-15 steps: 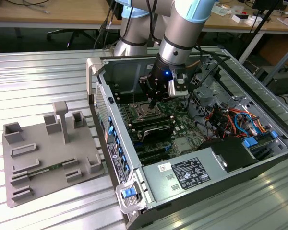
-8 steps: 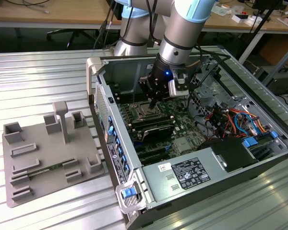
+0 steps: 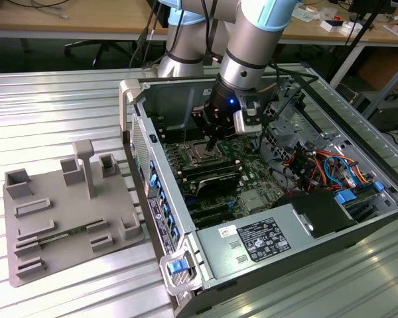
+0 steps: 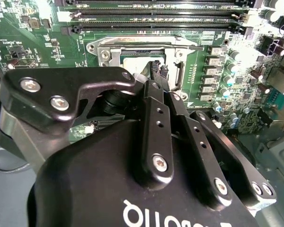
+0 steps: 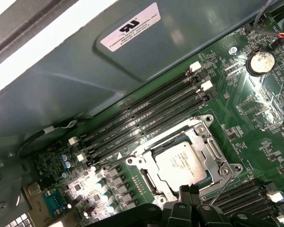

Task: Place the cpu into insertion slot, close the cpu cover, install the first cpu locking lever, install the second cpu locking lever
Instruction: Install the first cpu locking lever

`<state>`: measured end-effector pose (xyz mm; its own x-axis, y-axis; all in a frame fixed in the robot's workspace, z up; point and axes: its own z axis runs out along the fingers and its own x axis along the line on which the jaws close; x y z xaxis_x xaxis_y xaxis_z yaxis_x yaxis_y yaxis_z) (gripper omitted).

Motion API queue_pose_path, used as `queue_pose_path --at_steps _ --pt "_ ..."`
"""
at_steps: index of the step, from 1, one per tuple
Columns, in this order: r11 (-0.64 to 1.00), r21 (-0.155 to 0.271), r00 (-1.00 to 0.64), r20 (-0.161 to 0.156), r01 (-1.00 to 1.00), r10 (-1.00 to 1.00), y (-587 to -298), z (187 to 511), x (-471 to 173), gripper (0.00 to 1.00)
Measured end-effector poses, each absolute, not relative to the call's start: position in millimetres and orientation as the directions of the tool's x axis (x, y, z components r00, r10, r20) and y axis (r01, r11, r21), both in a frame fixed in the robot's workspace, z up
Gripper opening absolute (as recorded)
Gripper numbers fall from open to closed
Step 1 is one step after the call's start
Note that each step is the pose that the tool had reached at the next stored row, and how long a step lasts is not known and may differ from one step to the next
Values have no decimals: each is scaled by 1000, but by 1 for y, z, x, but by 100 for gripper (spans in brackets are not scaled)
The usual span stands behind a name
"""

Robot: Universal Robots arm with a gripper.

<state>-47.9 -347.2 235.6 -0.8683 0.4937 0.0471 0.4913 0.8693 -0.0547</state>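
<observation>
Several memory slots (image 5: 142,120) beside the cpu (image 5: 182,163)

The gripper (image 3: 212,142) hangs just above the insertion slot (image 5: 209,146), where the open case (image 3: 176,99) leaves room from above. Long memory slots (image 5: 142,117) flank it closely, and cables (image 3: 318,162) crowd the exterior view's right.

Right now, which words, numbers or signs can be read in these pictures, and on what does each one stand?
White label on the grey metal box: print too small to read.
White sticker on the grey metal panel: print too small to read.
Top of the cpu: faint print, unreadable.
Body of the claw: white lettering, cut off, unreadable.
</observation>
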Motion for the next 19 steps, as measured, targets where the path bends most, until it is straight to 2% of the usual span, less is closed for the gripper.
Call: queue_pose_path --at_steps 19 --pt "898 -55 -898 47 436 438 -347 236 -48 11"
